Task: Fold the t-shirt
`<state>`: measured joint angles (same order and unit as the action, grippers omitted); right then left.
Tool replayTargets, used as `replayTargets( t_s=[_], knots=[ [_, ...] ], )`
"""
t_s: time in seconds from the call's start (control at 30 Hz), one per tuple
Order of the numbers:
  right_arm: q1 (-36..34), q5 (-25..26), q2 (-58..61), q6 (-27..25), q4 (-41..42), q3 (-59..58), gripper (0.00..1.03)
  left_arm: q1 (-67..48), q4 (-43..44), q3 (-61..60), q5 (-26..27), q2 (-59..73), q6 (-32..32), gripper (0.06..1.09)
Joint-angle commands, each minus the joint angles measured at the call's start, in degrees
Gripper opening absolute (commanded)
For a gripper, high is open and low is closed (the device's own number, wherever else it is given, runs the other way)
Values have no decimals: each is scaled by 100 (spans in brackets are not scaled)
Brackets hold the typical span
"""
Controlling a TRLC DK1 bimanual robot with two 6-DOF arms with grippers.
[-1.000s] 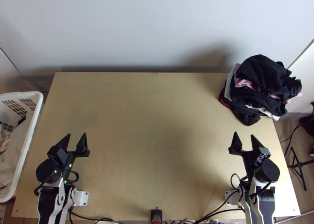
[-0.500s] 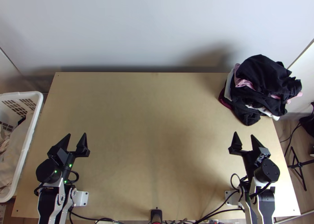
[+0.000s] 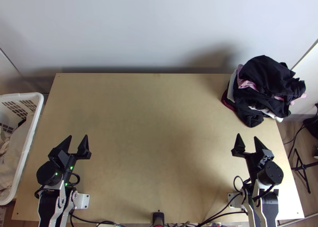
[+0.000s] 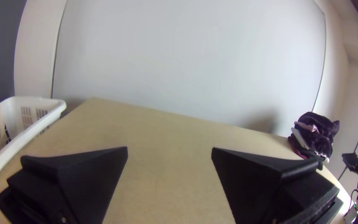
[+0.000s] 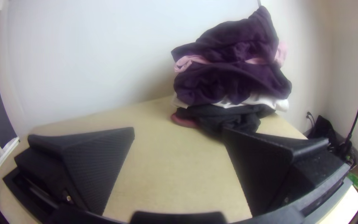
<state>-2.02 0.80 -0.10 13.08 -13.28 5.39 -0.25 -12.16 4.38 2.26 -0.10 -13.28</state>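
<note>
clothes pile (image 3: 268,86), beyond right gripper (image 3: 247,136), not touching it

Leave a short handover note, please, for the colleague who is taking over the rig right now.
Left gripper: open, holding nothing, near left.
Right gripper: open, holding nothing, near right.
Clothes: bunched pile at the table's far right corner; I can't tell which piece is the t-shirt. White basket with cloth inside at the left edge.
Done: no folding visible.
Left: probably pull out the t-shirt, spread it, fold it.
</note>
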Motion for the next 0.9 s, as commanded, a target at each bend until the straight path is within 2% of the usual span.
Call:
replayTargets(
  t_s=[0.0, 0.37, 0.53, 0.67, 0.77, 0.87],
  knots=[
    [0, -1, 1, 1, 1, 6, 98, 8, -5, 1, -6, 1, -8, 104],
    [-167, 8, -8, -139, 36, 6, 98, 60, -5, 1, -6, 1, 27, 104],
    [-246, 26, -8, 19, 45, 6, 98, 166, -23, 1, -6, 1, 62, 104],
    [-290, 34, -8, -253, 45, 6, 98, 201, -23, -8, -6, 1, 106, 104],
    [-211, 26, -8, -289, 9, 6, 98, 201, -32, -8, -6, 10, 475, 104],
    [18, 26, 1, -596, -8, -3, 98, 192, -40, -8, -6, 10, 633, 104]
  ],
)
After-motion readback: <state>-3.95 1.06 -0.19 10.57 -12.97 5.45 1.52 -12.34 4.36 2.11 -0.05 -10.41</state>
